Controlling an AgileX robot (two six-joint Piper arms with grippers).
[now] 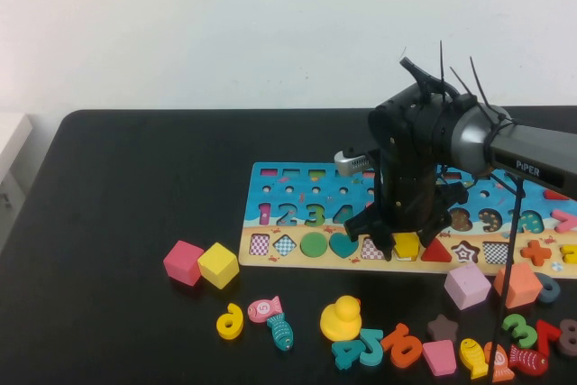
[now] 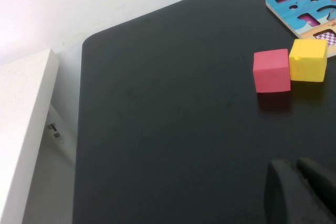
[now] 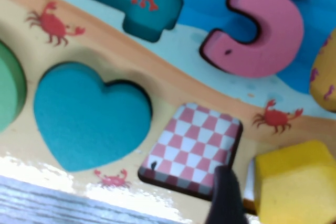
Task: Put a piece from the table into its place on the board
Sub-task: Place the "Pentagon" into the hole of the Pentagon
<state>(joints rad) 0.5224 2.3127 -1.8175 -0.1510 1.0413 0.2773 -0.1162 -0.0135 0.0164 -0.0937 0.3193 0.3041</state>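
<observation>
Right arm (image 1: 505, 146) reaching in from three o'clock, wrist bent straight down, right gripper (image 1: 404, 239) low with fingers spread. Left gripper (image 2: 302, 192) a dark tip at five o'clock, parked.

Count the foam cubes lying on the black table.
4. A pink cube and a yellow cube touch left of the wooden puzzle board; a lilac cube and an orange cube sit right, below it. The right arm may hide others.

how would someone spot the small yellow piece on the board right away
Find the wooden board at the table's middle, then its sandy lower strip. Under the right gripper sits the yellow pentagon piece, between a pink checkered slot and a red triangle.
</observation>
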